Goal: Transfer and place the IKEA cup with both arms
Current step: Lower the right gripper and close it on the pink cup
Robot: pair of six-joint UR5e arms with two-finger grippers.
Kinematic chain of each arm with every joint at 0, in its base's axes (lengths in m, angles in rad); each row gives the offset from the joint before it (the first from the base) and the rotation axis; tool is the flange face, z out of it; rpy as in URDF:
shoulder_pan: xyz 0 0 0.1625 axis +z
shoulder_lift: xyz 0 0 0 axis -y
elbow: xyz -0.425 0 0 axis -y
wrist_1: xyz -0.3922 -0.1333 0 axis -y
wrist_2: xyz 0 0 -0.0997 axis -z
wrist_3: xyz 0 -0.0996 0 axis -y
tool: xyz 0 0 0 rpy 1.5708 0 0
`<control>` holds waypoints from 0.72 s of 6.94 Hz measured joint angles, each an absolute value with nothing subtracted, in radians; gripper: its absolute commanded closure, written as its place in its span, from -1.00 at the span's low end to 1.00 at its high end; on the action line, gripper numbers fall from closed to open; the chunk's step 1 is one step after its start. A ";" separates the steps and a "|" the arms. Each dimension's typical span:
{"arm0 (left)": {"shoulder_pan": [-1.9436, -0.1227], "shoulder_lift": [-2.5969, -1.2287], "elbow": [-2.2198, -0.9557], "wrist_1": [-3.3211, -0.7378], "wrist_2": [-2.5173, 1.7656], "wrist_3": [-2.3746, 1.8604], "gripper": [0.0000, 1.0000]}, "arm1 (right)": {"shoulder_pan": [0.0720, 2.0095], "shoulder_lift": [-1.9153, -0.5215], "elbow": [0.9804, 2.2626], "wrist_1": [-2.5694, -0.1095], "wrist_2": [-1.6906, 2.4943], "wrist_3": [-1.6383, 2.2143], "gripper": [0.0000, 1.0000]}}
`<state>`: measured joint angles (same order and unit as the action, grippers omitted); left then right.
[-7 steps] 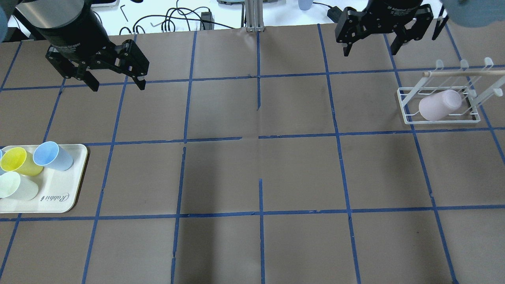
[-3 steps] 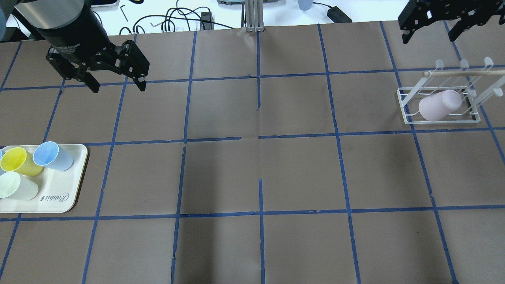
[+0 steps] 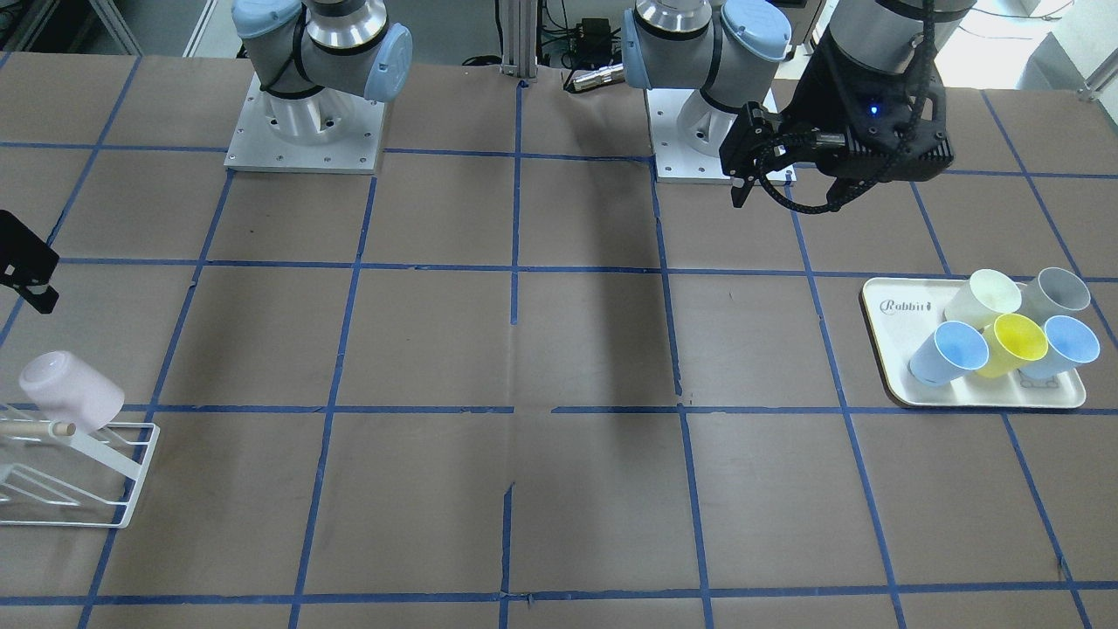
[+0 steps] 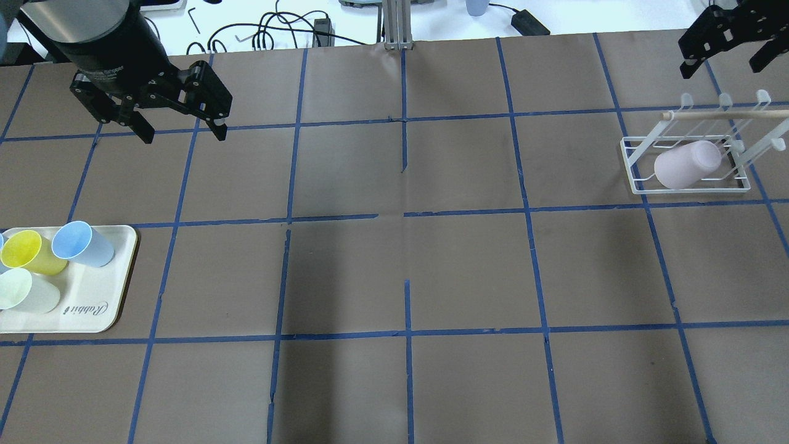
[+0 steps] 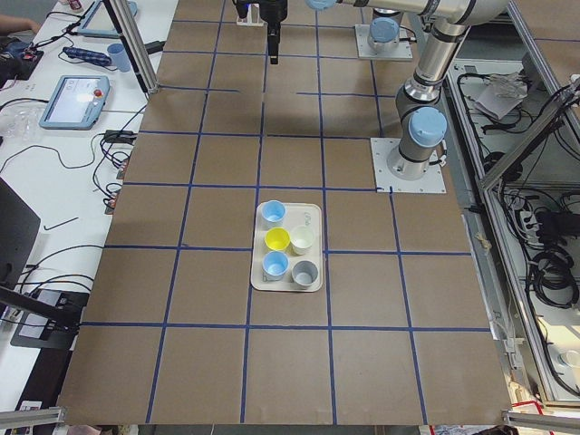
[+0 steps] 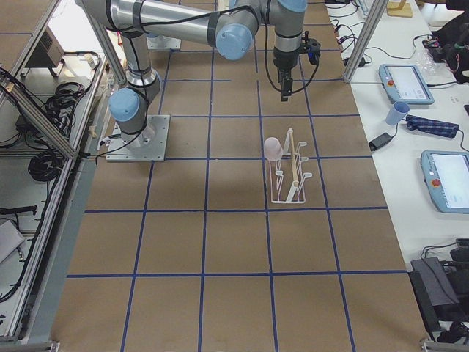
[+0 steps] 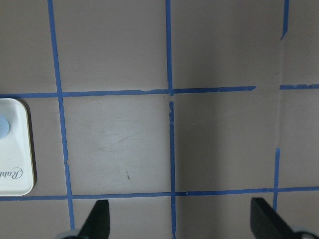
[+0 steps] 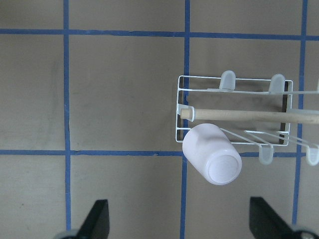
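Observation:
The pale pink IKEA cup (image 4: 686,163) hangs upside down and tilted on a peg of the white wire rack (image 4: 635,168) at the table's right. It also shows in the front view (image 3: 70,390), the right side view (image 6: 273,147) and the right wrist view (image 8: 213,155). My right gripper (image 4: 720,69) is open and empty, high above and beyond the rack; its wrist view (image 8: 179,221) looks down on cup and rack (image 8: 178,109). My left gripper (image 4: 183,135) is open and empty over bare table at the far left (image 7: 180,221).
A cream tray (image 4: 92,308) at the near left edge holds several cups, among them a light-blue one (image 4: 80,243), a yellow one (image 4: 31,251) and a cream one (image 4: 24,293). The tray's corner shows in the left wrist view (image 7: 15,169). Blue tape lines grid the brown table.
My right gripper has moved to the right, from left of the rack to above and beyond it, still open. The left gripper has barely moved. The cup has stayed on the rack.

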<state>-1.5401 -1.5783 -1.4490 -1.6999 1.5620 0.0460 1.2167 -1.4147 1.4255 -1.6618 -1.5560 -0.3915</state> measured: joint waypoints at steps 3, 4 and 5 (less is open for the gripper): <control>-1.539 -1.579 -1.450 -1.695 1.564 0.046 -1.00 | 1.111 -1.399 1.604 -1.836 -1.543 -0.547 -1.00; -1.537 -1.580 -1.449 -1.695 1.562 0.046 -1.00 | 1.091 -1.394 1.660 -1.888 -1.542 -0.597 -1.00; -1.537 -1.580 -1.448 -1.695 1.562 0.046 -1.00 | 1.083 -1.385 1.706 -1.927 -1.542 -0.625 -1.00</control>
<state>-1.5367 -1.5799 -1.4485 -1.6951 1.5615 0.0460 1.0825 -1.3853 1.7059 -1.9267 -1.5419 -0.6254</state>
